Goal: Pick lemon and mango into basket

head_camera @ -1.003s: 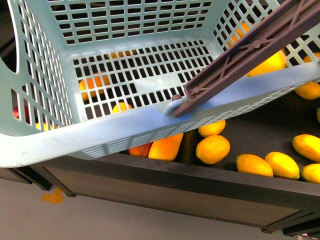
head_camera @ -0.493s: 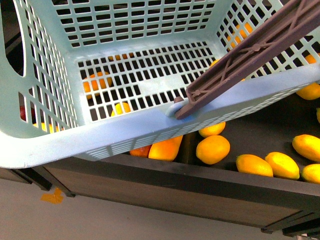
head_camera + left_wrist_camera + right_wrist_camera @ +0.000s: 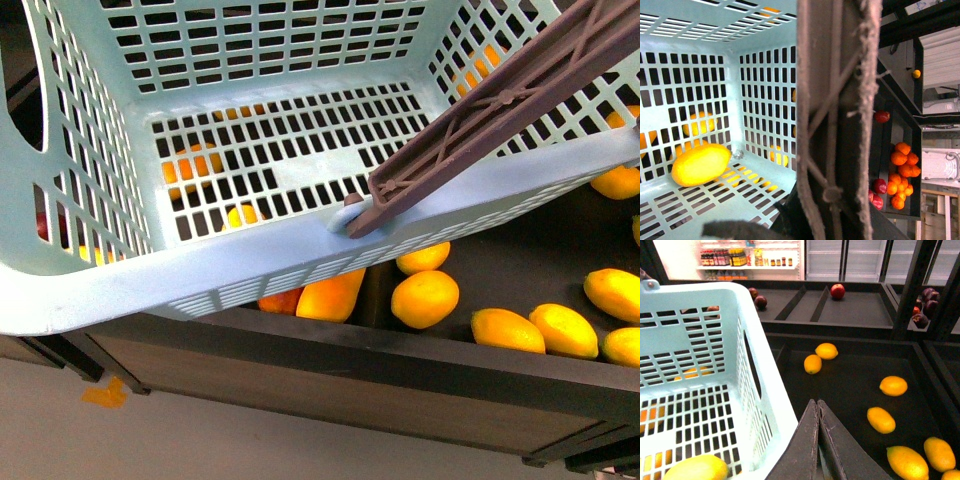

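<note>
The light blue-green basket (image 3: 250,255) hangs tilted over the dark fruit bin, filling most of the front view. My left gripper (image 3: 832,200) is shut on its grey-brown handle (image 3: 835,100). One yellow oval fruit (image 3: 700,164) lies on the basket floor, also visible in the right wrist view (image 3: 697,467); I cannot tell whether it is lemon or mango. Yellow lemons (image 3: 508,330) lie in the bin to the right. An orange-yellow mango (image 3: 330,295) shows just under the basket's near rim. My right gripper (image 3: 816,402) is shut and empty, beside the basket's wall above the bin.
More yellow fruit (image 3: 881,420) are scattered in the dark bin (image 3: 850,385). Round orange fruit (image 3: 425,298) lie near the mango. Upper shelves hold a red fruit (image 3: 837,290) and dark ones. The bin's front wall (image 3: 400,380) runs below the basket.
The basket has swayed slightly, shifting a little to the right and back. The fruit in the bin have not moved.
</note>
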Robot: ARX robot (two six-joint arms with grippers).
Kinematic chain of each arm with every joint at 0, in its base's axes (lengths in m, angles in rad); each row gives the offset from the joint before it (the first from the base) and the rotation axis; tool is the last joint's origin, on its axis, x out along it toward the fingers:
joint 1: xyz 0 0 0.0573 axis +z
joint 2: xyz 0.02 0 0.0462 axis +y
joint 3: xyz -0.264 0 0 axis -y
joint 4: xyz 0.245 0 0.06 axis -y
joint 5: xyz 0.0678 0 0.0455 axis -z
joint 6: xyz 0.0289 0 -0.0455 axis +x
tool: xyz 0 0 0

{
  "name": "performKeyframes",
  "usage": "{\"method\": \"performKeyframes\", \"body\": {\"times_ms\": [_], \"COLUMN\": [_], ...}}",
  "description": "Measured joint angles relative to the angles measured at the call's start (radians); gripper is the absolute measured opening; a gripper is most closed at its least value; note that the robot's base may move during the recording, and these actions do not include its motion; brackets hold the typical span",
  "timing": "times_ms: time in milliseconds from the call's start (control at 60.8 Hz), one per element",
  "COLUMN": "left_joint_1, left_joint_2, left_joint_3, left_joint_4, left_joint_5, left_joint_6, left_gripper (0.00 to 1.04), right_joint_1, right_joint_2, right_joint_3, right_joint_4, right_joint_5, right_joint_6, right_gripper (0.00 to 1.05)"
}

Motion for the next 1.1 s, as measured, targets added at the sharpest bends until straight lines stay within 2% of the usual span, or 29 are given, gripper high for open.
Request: {"method": "performKeyframes", "body": {"times_ms": [460, 1102], "left_joint_1": [-0.015, -0.002], "left_joint_2": [0.001, 0.006], "left_joint_3": [0.0, 0.0], "left_joint_4": [0.0, 0.0], "left_joint_5": [0.02, 0.009], "left_joint_6": [-0.002, 0.002], "left_gripper": [0.05, 0.05], "right_joint_1": [-0.005, -0.005], "right_joint_2": [-0.003, -0.006], "right_joint_3": [-0.001, -0.003], "right_joint_4": [0.0, -0.003], "right_joint_5": [0.002, -0.003], "right_joint_6": [0.0, 0.0], "right_gripper": [0.97, 0.96]}}
